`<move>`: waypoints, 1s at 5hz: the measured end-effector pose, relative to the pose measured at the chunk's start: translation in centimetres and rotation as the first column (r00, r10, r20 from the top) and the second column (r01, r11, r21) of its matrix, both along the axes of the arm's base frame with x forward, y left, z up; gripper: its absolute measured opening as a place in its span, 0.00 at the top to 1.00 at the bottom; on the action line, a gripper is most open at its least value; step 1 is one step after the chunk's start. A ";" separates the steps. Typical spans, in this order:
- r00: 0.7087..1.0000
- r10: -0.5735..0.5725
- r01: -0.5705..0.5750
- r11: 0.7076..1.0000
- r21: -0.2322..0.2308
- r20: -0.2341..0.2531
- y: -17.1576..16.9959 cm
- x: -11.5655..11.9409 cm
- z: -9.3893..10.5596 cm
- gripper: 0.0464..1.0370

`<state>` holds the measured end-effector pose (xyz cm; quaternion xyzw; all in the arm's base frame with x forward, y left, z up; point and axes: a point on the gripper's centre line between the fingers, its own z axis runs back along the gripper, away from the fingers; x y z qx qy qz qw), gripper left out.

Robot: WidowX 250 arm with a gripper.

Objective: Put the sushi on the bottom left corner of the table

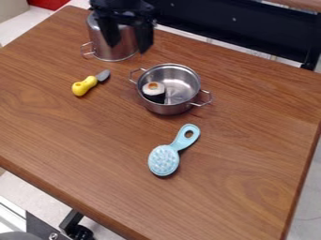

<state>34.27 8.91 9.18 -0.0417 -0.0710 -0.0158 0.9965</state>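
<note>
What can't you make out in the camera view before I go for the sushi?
All in the camera view:
Table: near left corner, cut off by the left edge.
Sushi: underside, hidden by its own body.
Tall metal pot: upper part, partly behind the hand.
Red object: cut off by the top edge.

From above, slanting down, facing tabletop (251, 154); fairly near

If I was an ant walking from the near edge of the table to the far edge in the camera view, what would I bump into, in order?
Light-blue brush → open metal pot with the sushi inside → taller metal pot
</note>
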 end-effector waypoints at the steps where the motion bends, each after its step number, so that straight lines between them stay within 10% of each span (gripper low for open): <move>1: 0.989 -0.145 0.145 0.988 0.048 -0.002 -1.2 0.4 -0.4 0.04; 5: 0.950 -0.307 0.312 0.947 0.082 -0.060 -3.9 0.0 -5.0 0.04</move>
